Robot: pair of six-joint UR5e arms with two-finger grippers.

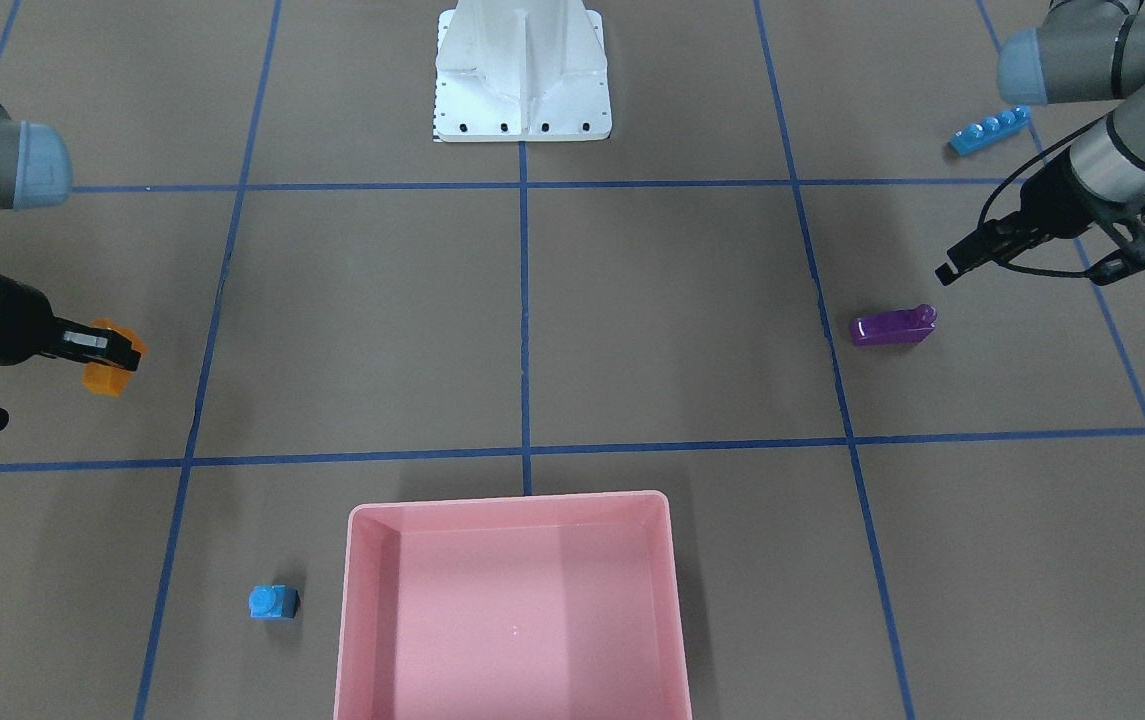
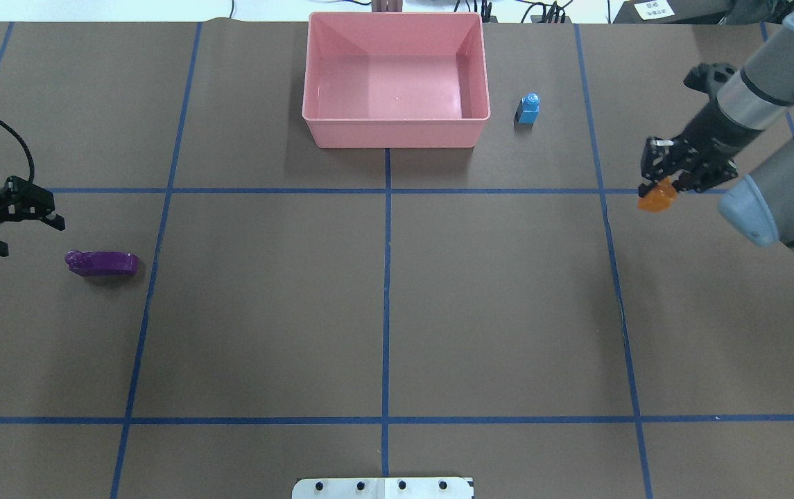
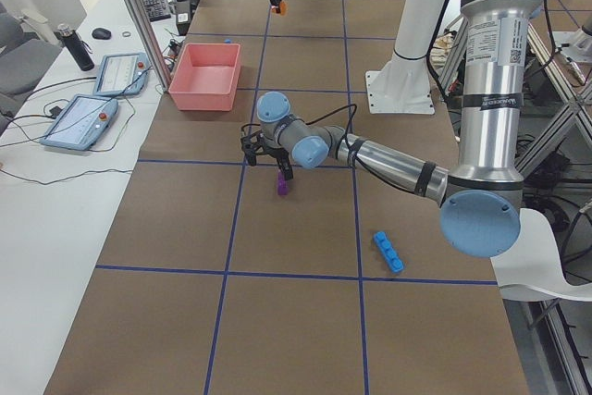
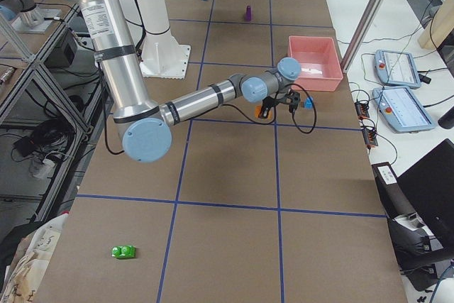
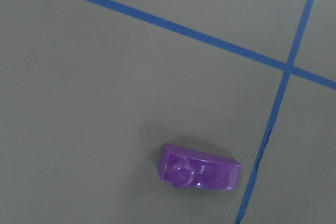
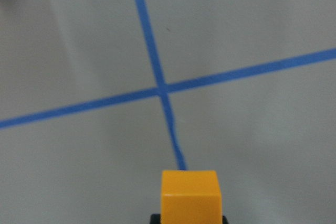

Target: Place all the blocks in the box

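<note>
My right gripper (image 2: pixel 657 181) is shut on the orange sloped brick (image 2: pixel 656 197), held above the table right of the pink box (image 2: pixel 397 132); the brick fills the bottom of the right wrist view (image 6: pixel 190 195). My left gripper (image 2: pixel 43 218) looks open and empty, hovering just beside the purple sloped brick (image 2: pixel 102 263), which lies on its side on the table (image 5: pixel 199 167). The small blue cube (image 2: pixel 528 109) stands right of the box. The long blue bar (image 1: pixel 989 130) lies near the left arm. The green brick (image 4: pixel 123 251) lies far off on the robot's right. The box holds nothing.
The white robot base plate (image 1: pixel 522 90) stands at the table's middle edge. Blue tape lines (image 2: pixel 386 277) grid the brown table. Tablets (image 4: pixel 397 69) and cables lie on a side bench beyond the box.
</note>
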